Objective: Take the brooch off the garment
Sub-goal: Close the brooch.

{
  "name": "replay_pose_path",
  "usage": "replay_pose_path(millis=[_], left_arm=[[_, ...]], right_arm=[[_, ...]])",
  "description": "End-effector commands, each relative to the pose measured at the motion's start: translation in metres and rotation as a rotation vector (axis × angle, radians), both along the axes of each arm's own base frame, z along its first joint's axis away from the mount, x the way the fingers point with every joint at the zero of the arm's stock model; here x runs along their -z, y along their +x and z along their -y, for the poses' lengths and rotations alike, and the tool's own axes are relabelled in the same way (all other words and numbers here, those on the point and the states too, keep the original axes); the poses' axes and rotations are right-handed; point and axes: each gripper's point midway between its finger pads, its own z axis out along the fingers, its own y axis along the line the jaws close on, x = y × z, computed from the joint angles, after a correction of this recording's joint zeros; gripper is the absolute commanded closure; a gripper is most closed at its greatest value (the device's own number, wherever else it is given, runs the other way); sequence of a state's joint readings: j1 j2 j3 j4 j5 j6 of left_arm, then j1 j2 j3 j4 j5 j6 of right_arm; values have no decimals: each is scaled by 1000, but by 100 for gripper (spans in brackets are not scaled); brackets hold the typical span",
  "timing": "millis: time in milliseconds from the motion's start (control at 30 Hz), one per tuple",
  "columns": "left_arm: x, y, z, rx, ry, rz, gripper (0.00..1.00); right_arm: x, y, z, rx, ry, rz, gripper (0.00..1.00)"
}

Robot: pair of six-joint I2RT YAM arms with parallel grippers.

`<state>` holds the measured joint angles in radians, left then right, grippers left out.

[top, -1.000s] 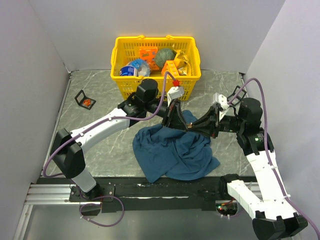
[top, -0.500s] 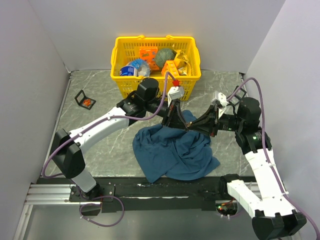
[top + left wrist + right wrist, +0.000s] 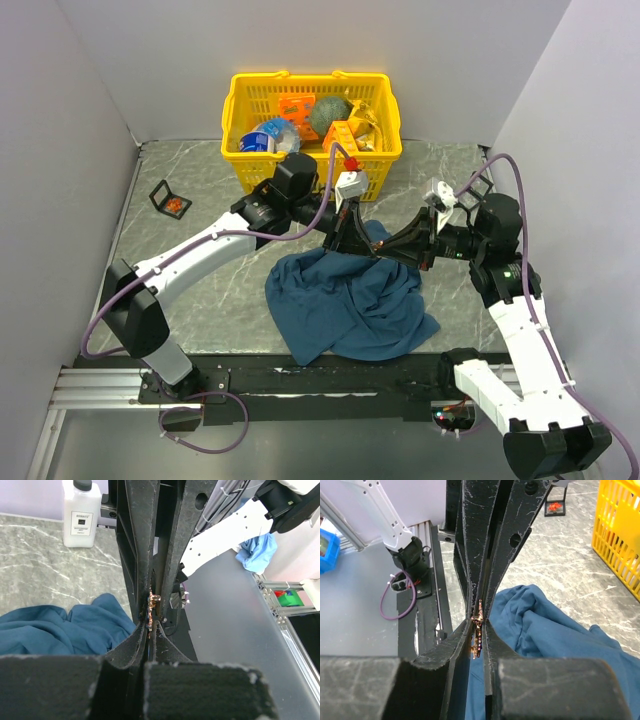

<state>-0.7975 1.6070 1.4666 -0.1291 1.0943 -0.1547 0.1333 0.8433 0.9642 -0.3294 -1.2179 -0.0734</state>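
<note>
Roughly mid-bench, the left gripper and right gripper are meeting tip to tip over the far side of the blue cloth, just in front of the yellow basket at the far edge. Bare bench is lying open toward the left edge. Both grippers are pressing together on the brooch, a tiny coppery piece with reddish beads. A white bottle is showing a label too small to read.

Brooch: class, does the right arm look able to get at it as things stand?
Probably yes: the right end effector appears shut on the brooch, tip to tip with the left end effector above the garment, and nothing stands between.
</note>
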Motion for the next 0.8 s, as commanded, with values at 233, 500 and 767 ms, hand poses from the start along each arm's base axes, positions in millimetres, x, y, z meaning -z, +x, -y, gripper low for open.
replay_pose_path(millis=[233, 500, 767], left_arm=[[-49, -16, -8, 25, -102, 112, 99], [-49, -14, -11, 13, -106, 110, 99], [-48, -11, -11, 6, -102, 100, 99]], right_arm=[[-3, 6, 5, 15, 30, 18, 91], [-4, 5, 6, 11, 35, 25, 91], [-4, 8, 8, 23, 35, 27, 91]])
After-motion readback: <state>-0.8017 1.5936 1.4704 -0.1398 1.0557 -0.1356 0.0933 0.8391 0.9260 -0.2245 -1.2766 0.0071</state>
